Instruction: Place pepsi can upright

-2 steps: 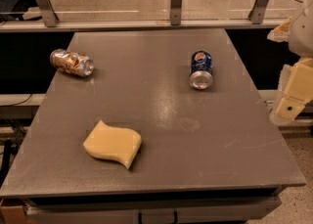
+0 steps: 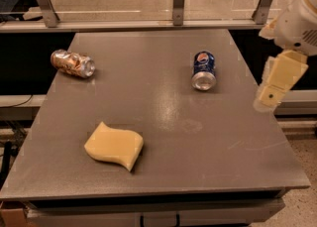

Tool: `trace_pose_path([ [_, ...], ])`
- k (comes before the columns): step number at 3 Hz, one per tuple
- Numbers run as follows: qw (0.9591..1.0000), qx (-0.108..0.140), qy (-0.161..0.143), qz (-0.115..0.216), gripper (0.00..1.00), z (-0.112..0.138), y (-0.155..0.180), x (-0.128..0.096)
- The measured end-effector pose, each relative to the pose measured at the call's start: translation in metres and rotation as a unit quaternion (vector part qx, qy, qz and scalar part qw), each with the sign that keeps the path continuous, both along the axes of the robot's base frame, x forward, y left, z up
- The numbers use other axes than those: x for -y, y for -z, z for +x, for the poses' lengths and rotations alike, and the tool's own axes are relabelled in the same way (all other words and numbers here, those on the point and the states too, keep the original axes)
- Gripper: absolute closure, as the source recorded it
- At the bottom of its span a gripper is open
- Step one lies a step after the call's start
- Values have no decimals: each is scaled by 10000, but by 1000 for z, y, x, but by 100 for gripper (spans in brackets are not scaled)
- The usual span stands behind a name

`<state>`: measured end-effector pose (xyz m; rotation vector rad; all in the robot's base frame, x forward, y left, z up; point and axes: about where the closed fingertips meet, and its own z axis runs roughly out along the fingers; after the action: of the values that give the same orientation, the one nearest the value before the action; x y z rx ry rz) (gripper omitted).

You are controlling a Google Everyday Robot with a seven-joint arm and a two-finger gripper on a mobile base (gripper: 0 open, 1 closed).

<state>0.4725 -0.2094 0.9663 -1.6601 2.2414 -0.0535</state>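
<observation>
The pepsi can (image 2: 203, 69) lies on its side on the grey table (image 2: 163, 122), right of the middle, with its silver end facing the front. It is dark blue with a round red-white-blue logo on top. My gripper (image 2: 271, 94) hangs at the table's right edge, cream-coloured under the white arm (image 2: 299, 20). It is to the right of the can, apart from it, and holds nothing that I can see.
A dented orange-brown can (image 2: 73, 64) lies on its side at the far left. A yellow sponge (image 2: 114, 145) lies at the front left. A glass barrier with metal posts (image 2: 179, 2) runs along the table's back edge.
My gripper has moved a little to the left and toward the back, closer to the table's right edge. The cans and the sponge have not moved.
</observation>
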Motion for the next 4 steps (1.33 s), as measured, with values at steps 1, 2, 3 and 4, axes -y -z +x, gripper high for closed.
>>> trace_pose_path([
  [1,9992,22,280,292,0,53,17,-18],
  [2,9942,35,881,612,0,106,34,-30],
  [3,9822,1,1661,876,0,146,46,-39],
  [4,9640,-180,2457,996,0,171,63,-44],
])
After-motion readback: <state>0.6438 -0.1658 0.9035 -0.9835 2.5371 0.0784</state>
